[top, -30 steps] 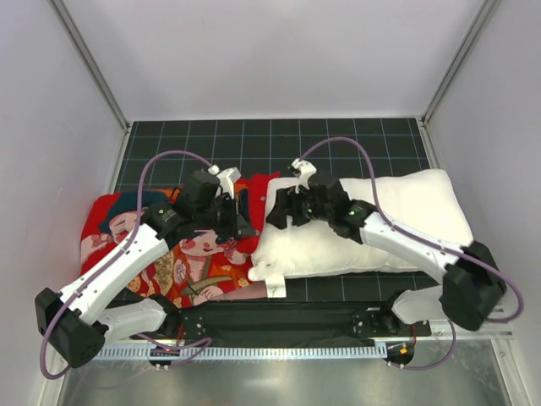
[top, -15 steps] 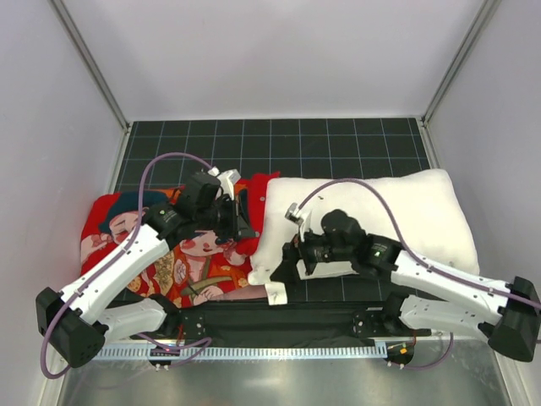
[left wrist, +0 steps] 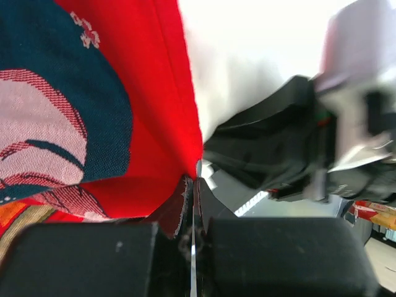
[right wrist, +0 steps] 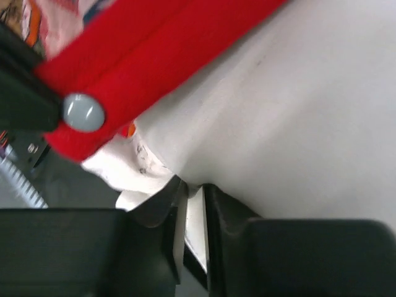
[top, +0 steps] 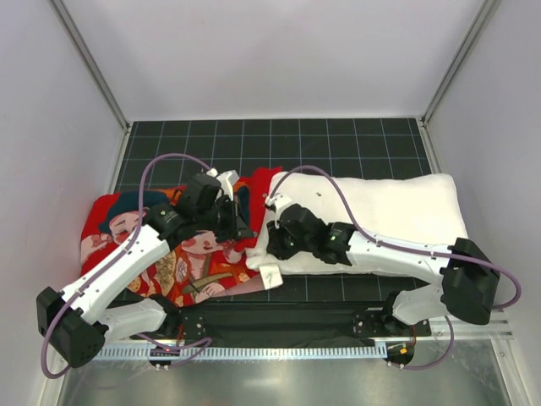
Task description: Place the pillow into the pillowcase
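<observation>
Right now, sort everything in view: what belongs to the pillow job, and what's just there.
Job: pillow; pillowcase; left gripper, pinching the pillowcase; right gripper, on the pillow.
Just there: grid mat; side walls; metal sheet in front.

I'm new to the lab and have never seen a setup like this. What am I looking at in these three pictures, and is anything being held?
These are two robot arms bolted at the near edge of a table, each ending in a two-finger gripper. The wide picture comes from a fixed camera above and behind them. The two close-ups come from a camera on each wrist, looking along its own fingers. On the dark gridded table lie a red pillowcase printed with cartoon faces and a plump white pillow, touching each other. The left gripper is shut on the pillowcase's red edge. The right gripper stands nearly closed and seems to pinch the pillow's fabric near its front left corner.
</observation>
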Robot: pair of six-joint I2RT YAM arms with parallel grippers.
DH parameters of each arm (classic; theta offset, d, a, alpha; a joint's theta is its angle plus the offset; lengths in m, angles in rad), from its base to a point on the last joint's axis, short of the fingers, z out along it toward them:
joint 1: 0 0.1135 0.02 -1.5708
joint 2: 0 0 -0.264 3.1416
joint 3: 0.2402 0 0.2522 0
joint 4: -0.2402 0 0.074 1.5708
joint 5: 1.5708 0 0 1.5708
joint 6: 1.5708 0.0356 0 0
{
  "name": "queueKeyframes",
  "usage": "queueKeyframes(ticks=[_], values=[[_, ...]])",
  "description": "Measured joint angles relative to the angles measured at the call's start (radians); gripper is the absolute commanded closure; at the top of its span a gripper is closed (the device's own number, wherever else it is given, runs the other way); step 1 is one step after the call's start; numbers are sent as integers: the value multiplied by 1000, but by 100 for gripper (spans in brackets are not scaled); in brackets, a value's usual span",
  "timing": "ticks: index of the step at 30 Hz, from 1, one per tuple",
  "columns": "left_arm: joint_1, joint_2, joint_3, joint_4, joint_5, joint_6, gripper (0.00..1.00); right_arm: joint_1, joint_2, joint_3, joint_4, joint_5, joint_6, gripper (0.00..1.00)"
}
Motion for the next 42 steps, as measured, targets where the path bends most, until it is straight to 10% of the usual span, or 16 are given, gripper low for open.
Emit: queueKeyframes(ticks=[19,32,42], values=[[8,2,-3,105,68,-57,100,-262,61,116,-20,7,56,96],[-113,162,-45,540,153,-451,98,-288,137,-109,498,-248,252,96],[-69,185,-27,537,201,-451,98,-299,-32,-298,690,-394,294,90]])
